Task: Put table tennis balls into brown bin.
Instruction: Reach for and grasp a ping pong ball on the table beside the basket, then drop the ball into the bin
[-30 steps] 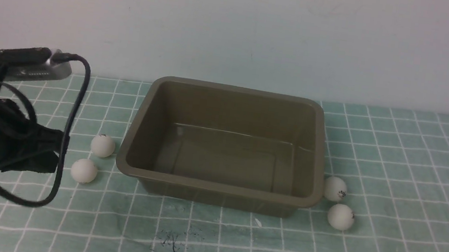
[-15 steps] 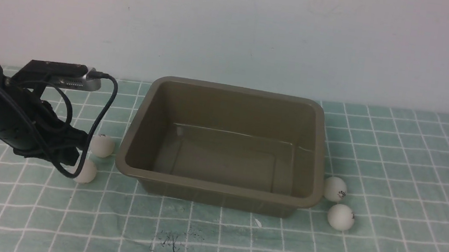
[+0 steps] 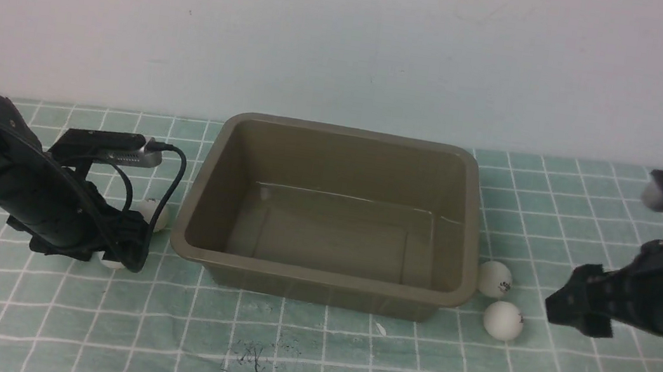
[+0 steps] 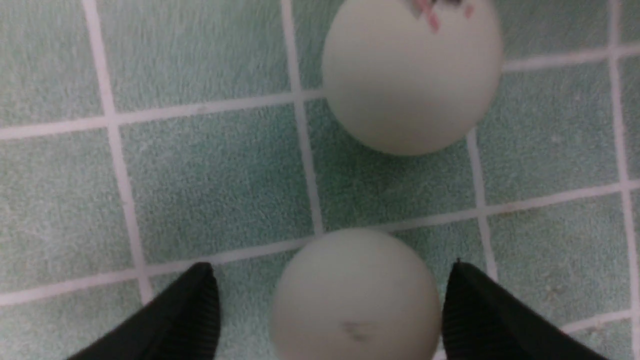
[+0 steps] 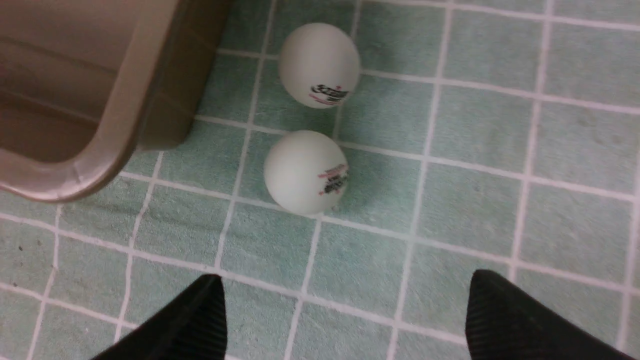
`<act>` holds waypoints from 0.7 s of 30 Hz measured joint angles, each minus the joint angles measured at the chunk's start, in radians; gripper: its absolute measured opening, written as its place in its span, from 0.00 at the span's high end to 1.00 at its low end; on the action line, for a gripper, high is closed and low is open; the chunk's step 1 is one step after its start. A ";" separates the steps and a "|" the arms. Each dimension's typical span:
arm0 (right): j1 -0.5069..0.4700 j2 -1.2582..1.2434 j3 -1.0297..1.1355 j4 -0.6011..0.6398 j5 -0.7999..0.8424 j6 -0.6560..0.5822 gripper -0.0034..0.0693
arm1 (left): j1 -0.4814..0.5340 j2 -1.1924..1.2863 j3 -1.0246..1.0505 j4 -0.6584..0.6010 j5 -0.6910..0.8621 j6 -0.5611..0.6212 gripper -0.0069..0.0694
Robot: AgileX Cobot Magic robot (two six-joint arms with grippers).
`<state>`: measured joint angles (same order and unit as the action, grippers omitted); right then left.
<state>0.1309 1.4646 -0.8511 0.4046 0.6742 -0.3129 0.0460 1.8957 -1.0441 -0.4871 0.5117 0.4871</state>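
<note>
Left claw: spread wide, one ball betw. my fingers, not yet pinched. Right claw: spread, empty, short of its two. Table tennis balls: 2 at front view's left-centre, 2 right of centre, all on cloth beside brown bin. Handling, est.: v. light, hollow, slick, rolls; pinch gently across widest part.

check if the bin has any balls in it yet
Empty. The bin shows a bare floor in the front view; the balls seen lie outside it.
</note>
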 joint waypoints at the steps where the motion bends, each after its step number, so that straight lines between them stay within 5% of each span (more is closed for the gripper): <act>1: 0.010 0.024 -0.001 0.001 -0.024 -0.004 0.15 | 0.000 0.001 0.000 0.000 0.000 0.000 0.32; 4: 0.022 0.113 -0.011 0.020 -0.082 -0.007 0.15 | 0.000 0.001 -0.007 0.007 0.021 -0.012 0.46; 17: 0.073 0.375 -0.141 0.071 -0.105 -0.041 0.15 | -0.063 -0.239 -0.139 -0.068 0.170 0.046 0.45; 21: 0.082 0.401 -0.155 0.069 -0.104 -0.023 0.38 | -0.135 -0.200 -0.169 -0.105 0.168 0.080 0.45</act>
<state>0.2129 1.8653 -1.0062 0.4737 0.5698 -0.3357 -0.0889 1.6953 -1.2127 -0.5917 0.6802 0.5673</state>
